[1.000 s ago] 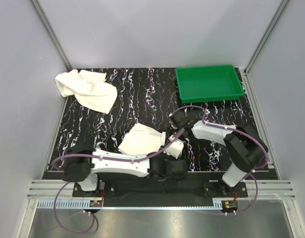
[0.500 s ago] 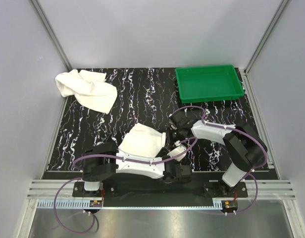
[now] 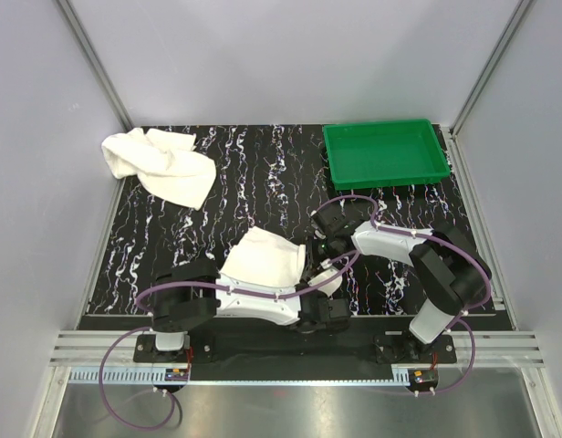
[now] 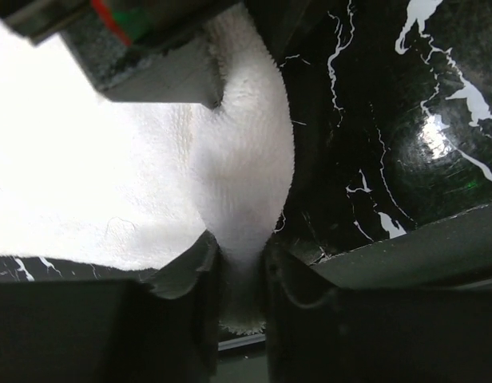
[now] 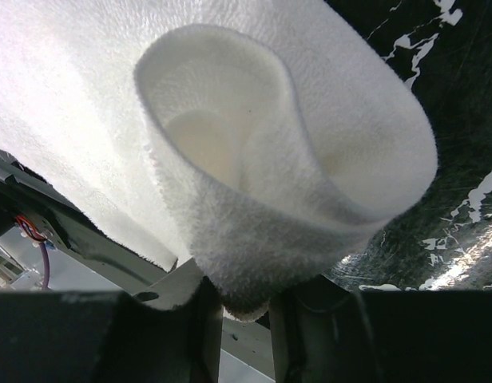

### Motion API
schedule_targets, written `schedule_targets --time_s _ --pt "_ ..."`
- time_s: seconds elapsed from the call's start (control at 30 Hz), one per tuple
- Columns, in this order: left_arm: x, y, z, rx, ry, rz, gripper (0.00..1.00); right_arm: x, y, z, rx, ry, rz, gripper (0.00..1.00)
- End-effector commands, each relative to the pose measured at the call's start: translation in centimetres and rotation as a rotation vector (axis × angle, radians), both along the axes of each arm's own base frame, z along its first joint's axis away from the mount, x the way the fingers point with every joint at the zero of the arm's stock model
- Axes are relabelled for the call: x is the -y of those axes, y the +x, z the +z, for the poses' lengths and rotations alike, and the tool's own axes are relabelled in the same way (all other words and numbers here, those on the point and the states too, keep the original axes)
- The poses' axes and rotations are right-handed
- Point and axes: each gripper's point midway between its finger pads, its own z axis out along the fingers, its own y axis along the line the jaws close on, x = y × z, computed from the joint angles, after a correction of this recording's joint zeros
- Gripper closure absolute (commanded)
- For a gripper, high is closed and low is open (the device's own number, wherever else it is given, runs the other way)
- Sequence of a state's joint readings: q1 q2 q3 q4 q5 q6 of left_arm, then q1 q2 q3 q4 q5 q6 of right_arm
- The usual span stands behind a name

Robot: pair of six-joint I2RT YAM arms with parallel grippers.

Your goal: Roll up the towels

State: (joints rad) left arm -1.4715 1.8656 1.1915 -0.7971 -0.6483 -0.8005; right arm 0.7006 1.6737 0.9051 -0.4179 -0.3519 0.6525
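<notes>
Well, both arms are busy on the smaller towel (image 3: 263, 258), which lies near the front middle of the dark marbled surface (image 3: 254, 182), and the rolling looks to be at its very start. The left pincer (image 4: 240, 259) is clamped on a pinch of the towel's edge, the terry squeezed thin between its fingers (image 4: 182, 270). The right pincer (image 5: 244, 299) likewise grips the cloth, and from its wrist camera I see the edge it holds curled over into an open loop, the first turn of a roll. From above, the two pincers sit close together at the towel's right-hand side. The larger towel (image 3: 162, 166) lies crumpled in the far left corner, well apart from the arms, and the green tray (image 3: 384, 153) stands in the far right corner. I'd judge the step in hand to be starting the roll on the small towel. The next move, I think, calls for both pincers to carry the held edge over the rest of the cloth together, at an even pace, so the loop tightens rather than flops open. If one side leads, the roll will likely come out skewed.
</notes>
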Motion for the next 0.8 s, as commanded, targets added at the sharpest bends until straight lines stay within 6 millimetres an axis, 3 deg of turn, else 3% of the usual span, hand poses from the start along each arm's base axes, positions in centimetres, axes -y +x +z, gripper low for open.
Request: schedule_targets --time_s 0.0,0.1,0.2,0.23,0.27,0.37,0.5,0.63,0.7,0.77 --pt "0.0 -0.4 -0.3 -0.022 -0.012 -0.008 0.85 0.5 -0.1 -0.4 -0.002 -0.043 0.021 0.69" --pt "-0.2 -0.5 -0.1 -0.046 -0.045 -0.001 0.95 0.6 -0.1 -0.4 -0.001 -0.052 0.023 0.68" --pt "-0.4 -1.0 0.0 -0.088 -0.113 0.011 1.0 0.9 0.3 -0.3 0.012 -0.071 0.021 0.6" --pt "-0.5 -0.9 0.0 -0.101 -0.142 0.03 1.0 1.1 0.4 -0.4 0.013 -0.082 0.02 0.49" --pt "0.0 -0.9 0.6 -0.11 -0.2 0.035 1.0 1.4 0.6 -0.3 0.021 -0.098 0.02 0.44" --pt "-0.9 -1.3 -0.1 -0.171 -0.276 0.068 1.0 2.4 1.5 -0.1 0.032 -0.125 -0.002 0.32" --pt "-0.8 -2.0 -0.2 -0.248 -0.367 0.082 1.0 4.6 3.4 0.7 0.051 -0.141 -0.056 0.27" --pt "-0.6 -2.0 0.0 -0.302 -0.448 0.099 1.0 7.5 5.7 2.3 0.113 -0.204 -0.12 0.19" --pt "-0.3 -2.1 0.2 -0.331 -0.498 0.097 1.0 9.0 7.3 4.1 0.173 -0.239 -0.168 0.09" --pt "0.0 -2.1 0.5 -0.345 -0.535 0.099 1.0 9.8 8.7 6.0 0.229 -0.251 -0.206 0.06"
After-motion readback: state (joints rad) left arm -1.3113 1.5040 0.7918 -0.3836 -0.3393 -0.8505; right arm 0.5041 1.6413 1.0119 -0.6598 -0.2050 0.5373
